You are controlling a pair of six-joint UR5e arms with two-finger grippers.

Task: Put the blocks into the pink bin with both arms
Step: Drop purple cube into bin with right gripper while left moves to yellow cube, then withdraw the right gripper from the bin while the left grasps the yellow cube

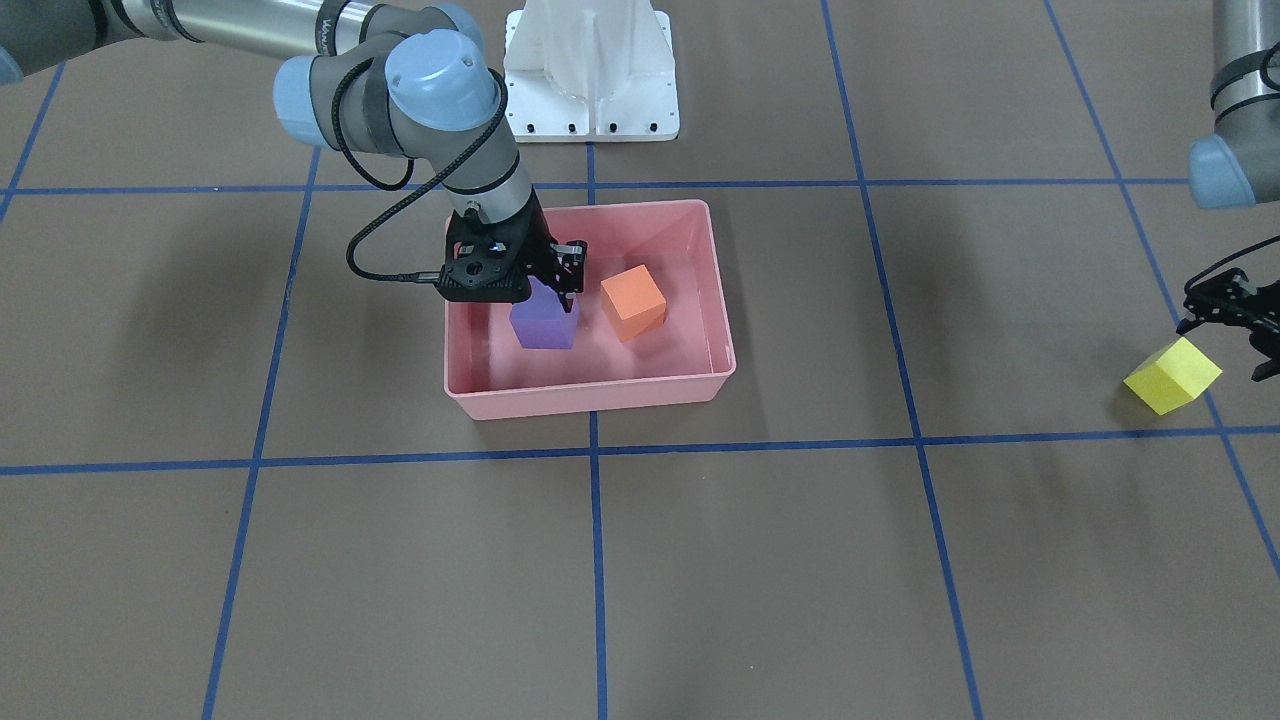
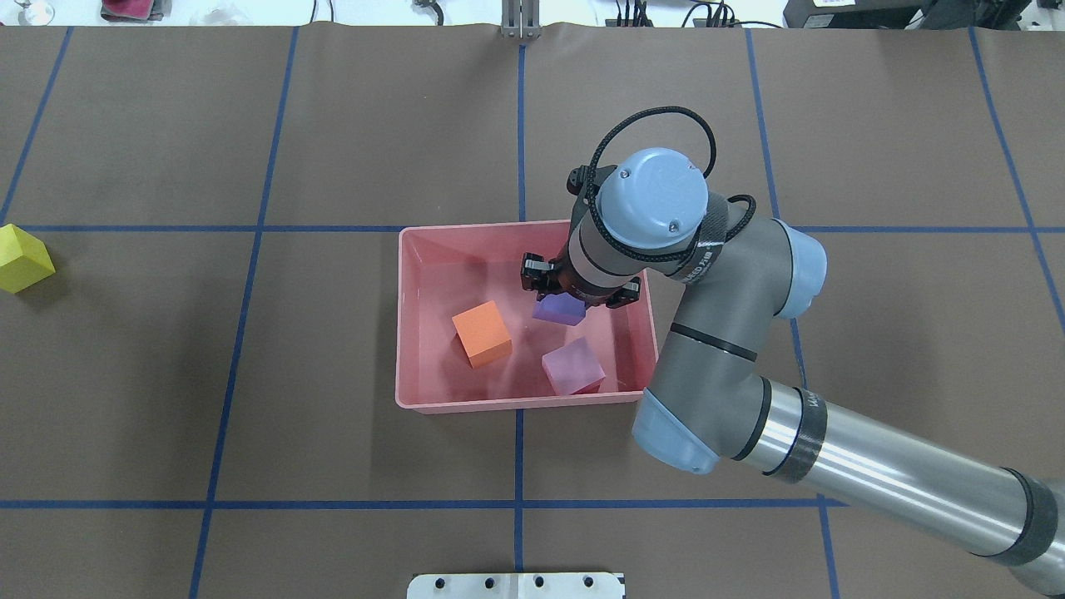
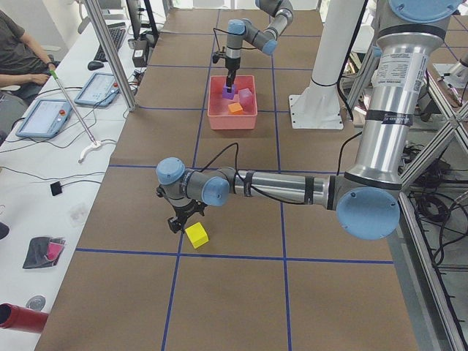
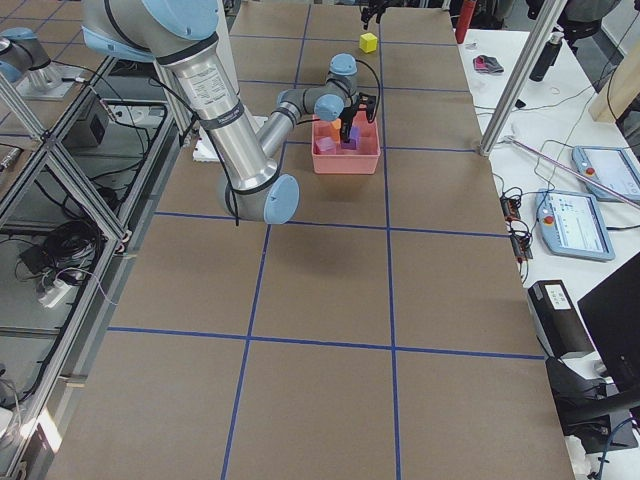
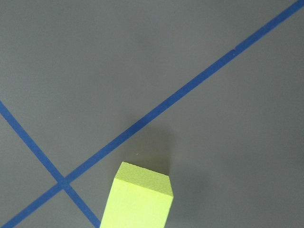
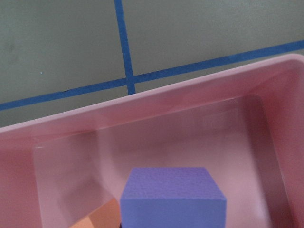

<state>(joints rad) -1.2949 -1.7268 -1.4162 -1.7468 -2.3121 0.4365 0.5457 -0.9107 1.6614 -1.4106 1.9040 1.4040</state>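
The pink bin (image 1: 590,395) stands mid-table and also shows in the overhead view (image 2: 516,405). An orange block (image 1: 633,302) and a pink-lilac block (image 2: 572,366) lie in it. My right gripper (image 1: 540,285) is down inside the bin, its fingers astride the purple block (image 1: 545,318) and seemingly shut on it. That block fills the lower middle of the right wrist view (image 6: 173,197). The yellow block (image 1: 1172,375) lies on the table far to my left. My left gripper (image 1: 1225,345) hangs open just above and behind it, apart from it. The left wrist view shows the yellow block (image 5: 137,199) at its bottom edge.
The white pedestal base (image 1: 592,70) stands behind the bin on the robot's side. Blue tape lines (image 1: 595,560) cross the brown table. In the exterior left view an operator (image 3: 22,51) sits at a side table with tablets (image 3: 45,117), behind metal posts (image 3: 110,51).
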